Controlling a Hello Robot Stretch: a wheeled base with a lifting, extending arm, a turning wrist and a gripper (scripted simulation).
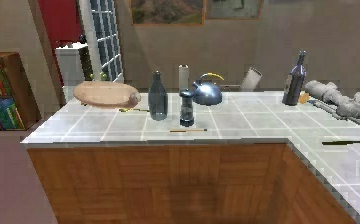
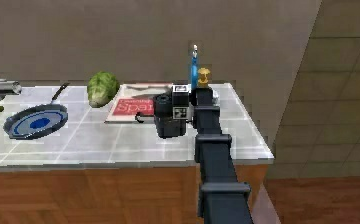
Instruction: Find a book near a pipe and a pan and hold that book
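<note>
The book [image 2: 138, 102] lies flat on the tiled counter [image 2: 108, 148], toward the far edge. It is a thin volume with its red-and-white cover facing up and its edges roughly square with the tiles. The pan [image 2: 36, 122] sits upright on the same counter, well to the arm side view's left of the book and nearer the front edge. It is round and shallow, blue inside with a dark rim. The pipe [image 1: 344, 100] is a pale grey jointed length lying on its side on the counter at the forward view's right.
</note>
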